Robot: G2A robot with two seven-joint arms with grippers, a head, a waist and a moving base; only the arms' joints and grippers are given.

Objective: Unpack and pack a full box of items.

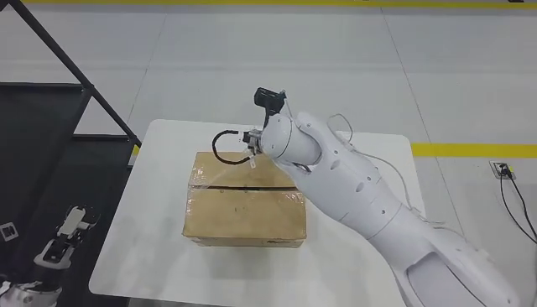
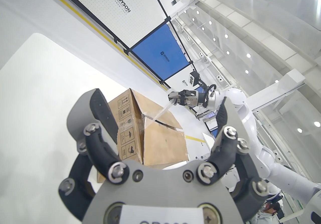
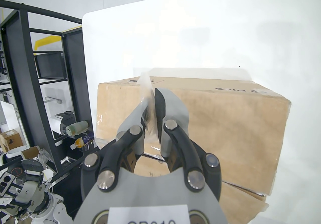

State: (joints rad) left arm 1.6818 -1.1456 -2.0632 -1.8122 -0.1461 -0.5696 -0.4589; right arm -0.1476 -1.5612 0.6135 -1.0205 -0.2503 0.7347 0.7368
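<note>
One sealed box (image 1: 243,210) beneath right fingers (image 3: 173,109), which pinch its tape strip (image 3: 146,84) for peeling; left fingers (image 2: 102,114) spread, empty.

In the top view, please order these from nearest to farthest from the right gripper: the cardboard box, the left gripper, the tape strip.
Starting from the right gripper:
1. tape strip: pinched in it, peeling off the box.
2. cardboard box: just below it, on the table.
3. left gripper: far off, beyond the table's left edge, open.
</note>
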